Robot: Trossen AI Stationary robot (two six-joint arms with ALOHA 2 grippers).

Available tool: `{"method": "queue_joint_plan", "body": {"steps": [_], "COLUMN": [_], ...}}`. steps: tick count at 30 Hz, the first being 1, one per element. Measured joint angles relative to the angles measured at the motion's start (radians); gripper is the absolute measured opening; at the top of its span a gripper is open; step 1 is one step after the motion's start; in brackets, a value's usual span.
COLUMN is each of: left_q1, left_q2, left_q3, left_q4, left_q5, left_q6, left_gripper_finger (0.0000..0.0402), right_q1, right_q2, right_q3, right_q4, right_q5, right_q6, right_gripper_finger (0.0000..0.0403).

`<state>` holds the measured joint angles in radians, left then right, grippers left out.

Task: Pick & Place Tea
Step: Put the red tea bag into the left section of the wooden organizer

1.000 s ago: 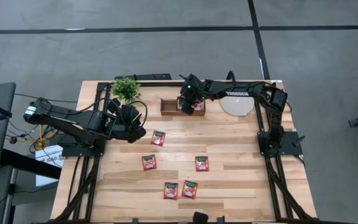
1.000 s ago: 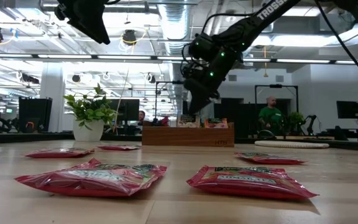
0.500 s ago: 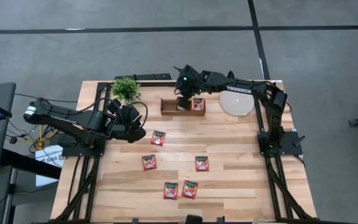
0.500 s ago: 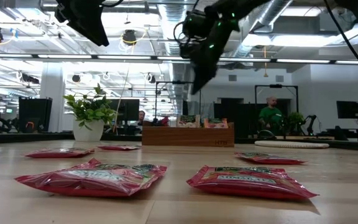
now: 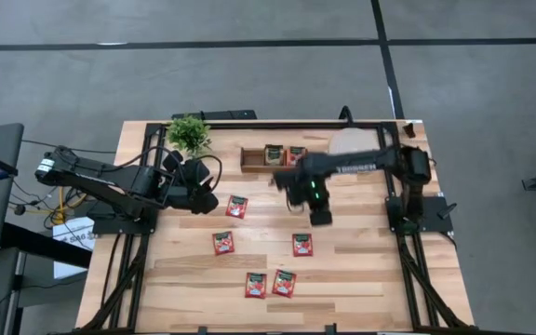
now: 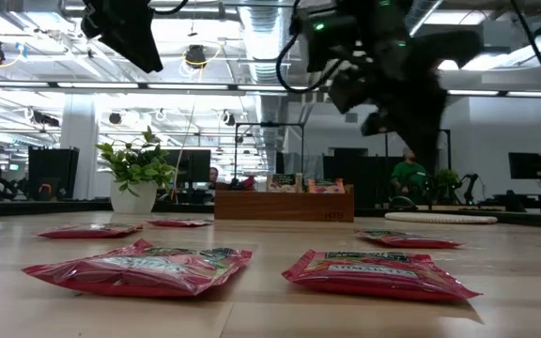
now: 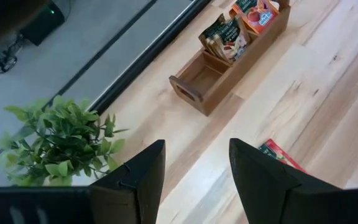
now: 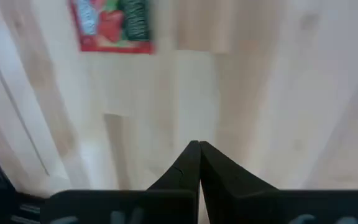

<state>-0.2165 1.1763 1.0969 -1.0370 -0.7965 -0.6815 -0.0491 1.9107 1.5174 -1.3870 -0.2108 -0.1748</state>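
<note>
Five red tea sachets lie flat on the wooden table: one (image 5: 237, 207), one (image 5: 223, 243), one (image 5: 302, 245) and a pair near the front edge (image 5: 256, 285), (image 5: 284, 283). Several more sachets (image 5: 274, 154), (image 5: 296, 154) stand in the wooden box (image 5: 252, 160) at the back. My right gripper (image 5: 320, 216) hangs shut over the table's middle, pointing down, above bare wood just beyond the sachet (image 8: 114, 25). My left gripper (image 7: 194, 168) is open and empty, held up at the table's left, facing the box (image 7: 229, 59).
A small potted plant (image 5: 189, 133) stands at the back left beside the box. A round pale disc (image 5: 347, 141) lies at the back right, partly under my right arm. Bare wood stretches between the box and the loose sachets and along the right side.
My right gripper has swung away from the wooden box toward the table's near edge, out over the middle, and has tipped over until it points down. It stays shut. A sachet that it covered now shows in the box's middle.
</note>
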Motion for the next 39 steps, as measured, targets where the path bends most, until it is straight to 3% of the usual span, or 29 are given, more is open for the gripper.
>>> {"method": "queue_joint_plan", "body": {"steps": [5, 12, 15, 21, 32, 39], "left_q1": [0.0, 0.0, 0.0, 0.0, 0.0, 0.0], "left_q2": [0.002, 0.002, 0.002, 0.002, 0.003, 0.002], "left_q3": [0.0, 0.0, 0.0, 0.0, 0.0, 0.0], "left_q4": [0.001, 0.026, 0.041, 0.052, 0.053, 0.053], "left_q5": [0.042, 0.056, 0.062, 0.064, 0.067, 0.067], "left_q6": [-0.029, -0.034, -0.034, -0.034, -0.029, -0.025], "left_gripper_finger": [0.0172, 0.0172, 0.0172, 0.0172, 0.0172, 0.0172], "right_q1": [0.135, 0.291, 0.324, 0.32, 0.284, 0.248], "right_q2": [-0.078, -0.228, -0.254, -0.234, -0.187, -0.187], "right_q3": [-0.174, -0.365, -0.408, -0.435, -0.441, -0.476], "right_q4": [0.216, 0.521, 0.563, 0.618, 0.713, 0.746], "right_q5": [0.025, 0.216, 0.268, 0.263, 0.237, 0.216], "right_q6": [0.162, 0.427, 0.483, 0.504, 0.41, 0.41], "right_gripper_finger": [0.0, 0.0, 0.0, 0.0006, 0.0115, 0.0129]}}
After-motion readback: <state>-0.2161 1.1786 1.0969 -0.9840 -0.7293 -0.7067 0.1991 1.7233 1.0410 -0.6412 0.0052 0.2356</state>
